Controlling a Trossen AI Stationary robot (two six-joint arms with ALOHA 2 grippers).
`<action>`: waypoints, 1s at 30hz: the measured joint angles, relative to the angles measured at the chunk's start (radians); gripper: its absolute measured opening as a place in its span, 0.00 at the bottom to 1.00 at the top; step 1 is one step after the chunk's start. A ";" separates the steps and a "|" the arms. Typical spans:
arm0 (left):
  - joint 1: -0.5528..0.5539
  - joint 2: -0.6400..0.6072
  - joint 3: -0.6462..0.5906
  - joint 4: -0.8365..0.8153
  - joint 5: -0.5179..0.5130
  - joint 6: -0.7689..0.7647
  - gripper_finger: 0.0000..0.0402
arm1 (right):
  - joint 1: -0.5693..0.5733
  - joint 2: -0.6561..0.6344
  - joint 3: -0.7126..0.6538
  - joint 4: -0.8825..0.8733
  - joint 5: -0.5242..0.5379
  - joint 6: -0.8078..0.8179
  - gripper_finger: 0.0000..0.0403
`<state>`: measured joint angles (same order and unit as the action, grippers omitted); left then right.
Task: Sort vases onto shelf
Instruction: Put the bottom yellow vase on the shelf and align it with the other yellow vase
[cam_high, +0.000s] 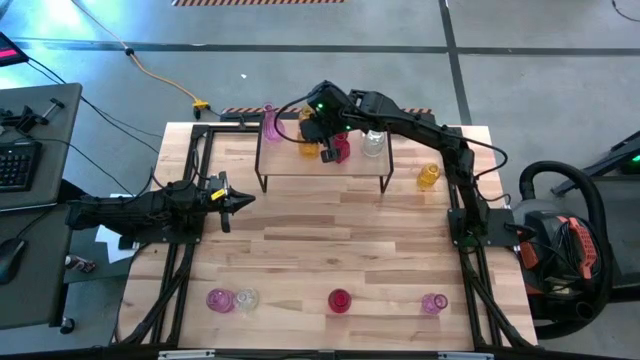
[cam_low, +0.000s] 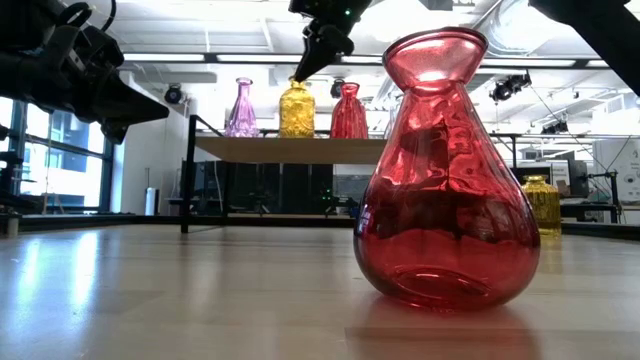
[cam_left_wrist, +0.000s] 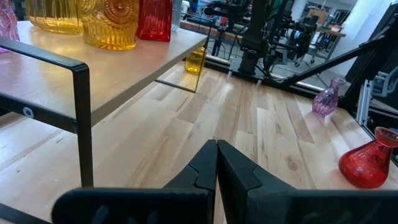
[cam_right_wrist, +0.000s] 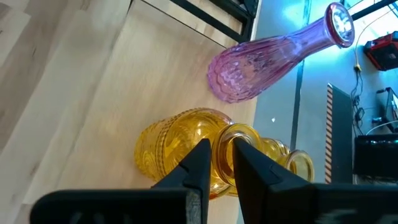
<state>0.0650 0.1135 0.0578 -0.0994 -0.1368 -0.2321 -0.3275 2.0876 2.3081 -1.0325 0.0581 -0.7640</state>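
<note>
Vases: small translucent glass, fat bodies w/ narrow necks. On the shelf (cam_high: 322, 165) a tall ribbed pink vase (cam_right_wrist: 261, 57) is standing at one end, then two amber vases, the near one (cam_right_wrist: 180, 146) patterned, then a red vase (cam_low: 349, 112) and a clear vase (cam_high: 373, 144). Shelf is a light wood top on thin black wire legs.

Surface (cam_high: 330, 250) is pale wood planks in a black frame. Along its front edge are sitting a pink and a clear vase together, a red vase (cam_high: 339, 300) in the middle, and a pink vase (cam_high: 434, 302) toward the right arm's side. One more amber vase (cam_high: 428, 177) is standing on the surface just beside the shelf's right end. Room behind: grey floor, desk w/ keyboard, ceiling lights, windows.

Right tool (cam_right_wrist: 217, 163) is hovering right over the near amber vase, fingers narrowly parted, straddling one side of its rim, gripping nothing; pink vase just beyond it. Left tool (cam_left_wrist: 216, 163) is waiting clenched over the surface, shelf corner near it, front-row vases well apart.
</note>
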 joint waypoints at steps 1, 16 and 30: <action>0.000 0.000 0.000 0.000 0.000 0.000 0.01 | 0.000 0.000 0.000 0.000 -0.001 0.000 0.10; 0.000 0.000 0.000 0.000 0.000 0.000 0.01 | -0.002 0.000 0.001 0.006 -0.007 0.007 0.15; 0.000 0.000 0.000 0.000 0.000 0.000 0.01 | -0.002 -0.007 0.002 0.006 0.002 -0.003 0.24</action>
<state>0.0650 0.1137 0.0578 -0.0995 -0.1368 -0.2323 -0.3294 2.0811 2.3096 -1.0268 0.0597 -0.7673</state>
